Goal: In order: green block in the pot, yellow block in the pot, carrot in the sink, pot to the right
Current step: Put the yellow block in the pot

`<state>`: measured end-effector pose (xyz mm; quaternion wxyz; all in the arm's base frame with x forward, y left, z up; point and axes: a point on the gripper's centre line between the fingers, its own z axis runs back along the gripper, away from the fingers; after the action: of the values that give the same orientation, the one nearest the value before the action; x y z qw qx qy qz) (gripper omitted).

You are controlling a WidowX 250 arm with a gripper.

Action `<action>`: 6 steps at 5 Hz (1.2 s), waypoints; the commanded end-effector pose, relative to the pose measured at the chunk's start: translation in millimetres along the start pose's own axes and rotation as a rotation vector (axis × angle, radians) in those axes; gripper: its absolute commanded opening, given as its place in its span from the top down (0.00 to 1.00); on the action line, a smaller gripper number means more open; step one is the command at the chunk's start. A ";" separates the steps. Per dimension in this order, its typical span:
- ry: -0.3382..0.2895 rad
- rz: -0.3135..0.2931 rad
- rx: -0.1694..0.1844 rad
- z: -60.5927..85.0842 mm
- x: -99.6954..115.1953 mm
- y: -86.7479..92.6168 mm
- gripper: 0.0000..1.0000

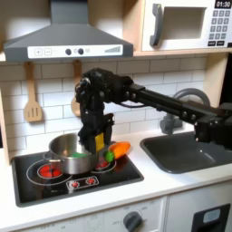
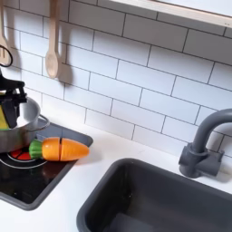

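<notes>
black gripper (image 1: 94,138) hung over round shiny steel pot (image 1: 60,154), clenched on small yellow block (image 1: 97,142), seemingly positioned for drop-in. green block (image 1: 82,156) possibly inside already. orange carrot (image 2: 62,149) lay beside pot on stove.

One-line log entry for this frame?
gripper: over pot, shut on yellow block | green block: in pot | carrot: on stove, beside pot | sink: empty

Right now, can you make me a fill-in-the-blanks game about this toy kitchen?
1. The carrot lies on the ____, not in the sink.
2. The gripper holds a small block coloured ____.
3. The shiny pot stands on the stove to the first exterior view's ____ of the carrot.
4. On the wall hangs a wooden ____.

Missing words: stove; yellow; left; spoon
</notes>
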<state>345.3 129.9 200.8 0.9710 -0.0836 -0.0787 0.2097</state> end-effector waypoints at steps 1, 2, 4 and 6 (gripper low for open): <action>-0.002 -0.005 -0.004 2.4 10.7 -2.4 1.00; -0.009 -0.008 0.003 6.0 18.5 -2.4 1.00; -0.013 -0.001 -0.008 6.9 26.3 -3.2 1.00; -0.021 -0.008 0.011 5.5 26.7 2.7 1.00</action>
<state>369.9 141.5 210.9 0.9714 -0.0804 -0.0919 0.2038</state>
